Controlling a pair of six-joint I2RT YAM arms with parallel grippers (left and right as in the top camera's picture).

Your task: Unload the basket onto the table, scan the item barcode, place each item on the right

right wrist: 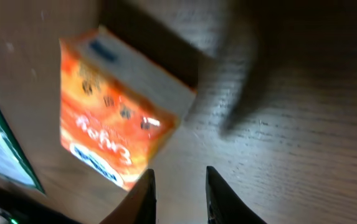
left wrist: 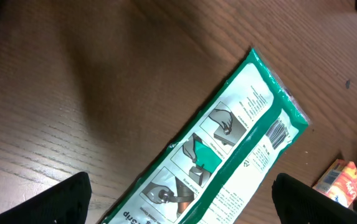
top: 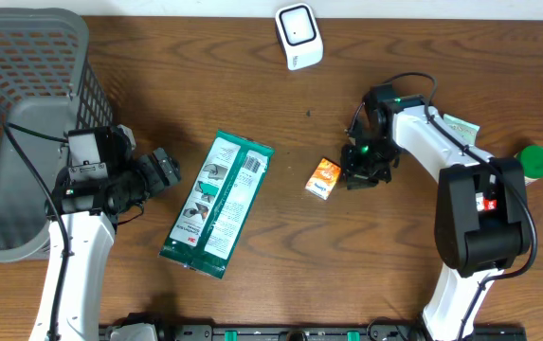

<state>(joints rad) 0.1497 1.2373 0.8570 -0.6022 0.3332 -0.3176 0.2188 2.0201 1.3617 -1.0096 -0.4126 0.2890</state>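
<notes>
A small orange box (top: 324, 177) lies on the wooden table just left of my right gripper (top: 352, 178). In the right wrist view the box (right wrist: 113, 118) sits up and left of the gripper (right wrist: 179, 171), whose jaws stand slightly apart with only bare table between them. A green and white package (top: 219, 204) lies mid-table with its barcode (top: 254, 163) facing up. My left gripper (top: 169, 170) hovers at the package's left side. In the left wrist view it (left wrist: 181, 179) is wide open over the package (left wrist: 228, 149). A white scanner (top: 298, 36) stands at the back.
A grey mesh basket (top: 25, 95) fills the far left. A green-capped object (top: 534, 161) and a small paper label (top: 461, 125) lie at the right edge, by the right arm's forearm.
</notes>
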